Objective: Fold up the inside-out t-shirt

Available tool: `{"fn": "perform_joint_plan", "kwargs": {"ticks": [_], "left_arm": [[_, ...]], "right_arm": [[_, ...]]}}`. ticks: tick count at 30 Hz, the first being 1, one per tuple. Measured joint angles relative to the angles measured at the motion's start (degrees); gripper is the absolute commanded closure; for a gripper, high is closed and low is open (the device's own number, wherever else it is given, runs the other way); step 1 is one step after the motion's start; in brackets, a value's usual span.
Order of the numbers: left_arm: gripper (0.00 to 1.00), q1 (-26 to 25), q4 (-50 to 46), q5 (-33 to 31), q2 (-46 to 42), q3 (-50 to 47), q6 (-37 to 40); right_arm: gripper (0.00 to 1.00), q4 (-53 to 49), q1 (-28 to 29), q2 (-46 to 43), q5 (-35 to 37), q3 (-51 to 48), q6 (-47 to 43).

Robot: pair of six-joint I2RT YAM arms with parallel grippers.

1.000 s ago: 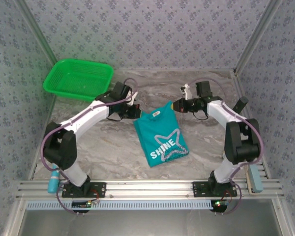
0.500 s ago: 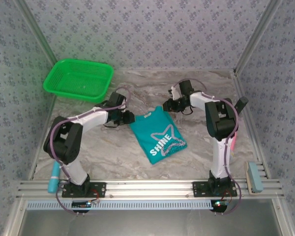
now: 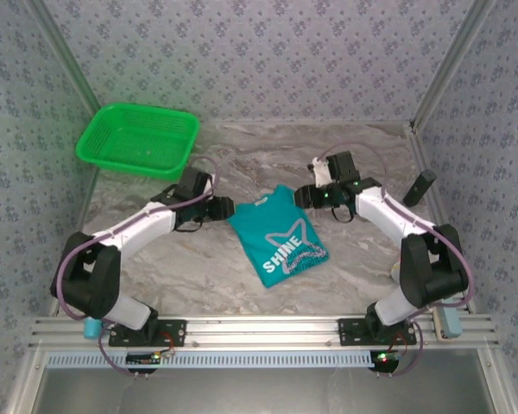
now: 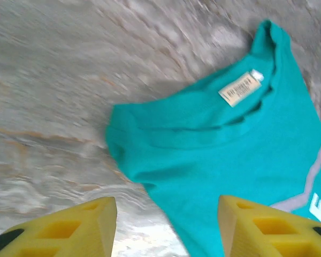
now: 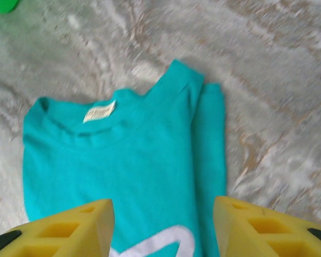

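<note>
- Reaching in from the near edge of the marbled table (image 3: 242, 164), both robot arms bend toward its middle.
- Between them, the teal t-shirt (image 3: 276, 237) lies flat at the table's centre, folded to a compact rectangle. White "SHINE" lettering and a star outline face up, and the collar end points away from the arm bases.
- The left pincer (image 3: 227, 207) hangs just beside the shirt's far-left corner, its yellow fingers (image 4: 85, 225) spread and gripping nothing. Its wrist camera looks past them at the collar and the white neck label (image 4: 241, 88).
- The right pincer (image 3: 300, 195) sits just beside the far-right corner, its fingers (image 5: 80, 225) likewise parted and empty, with the shirt's collar lying beyond them.
- A bright green mesh basket (image 3: 138, 138) stands at the table's far-left corner, well apart from the shirt.
</note>
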Motion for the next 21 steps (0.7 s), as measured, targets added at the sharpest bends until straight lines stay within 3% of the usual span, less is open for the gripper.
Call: {"fn": "perform_joint_plan", "kwargs": {"ticks": [8,14,18,21], "left_arm": [[0.47,-3.1,4.5,3.1,9.1,-2.1,-3.1],[0.48,-3.5,1.0,1.0,14.9,3.5,-1.9],[0.45,-2.0,-0.8,3.5,15.6,4.7,0.5],[0.34,0.5,-0.4,5.5,15.3,4.7,2.7]], "right_arm": [[0.57,-0.6,3.2,-0.5,2.6,-11.5,3.2],[0.64,-1.4,12.7,-4.6,8.7,-18.6,9.3],[0.52,-4.1,22.0,-7.7,14.1,-18.6,15.7],[0.36,-7.6,22.9,-11.0,17.2,-15.8,17.4]]}}
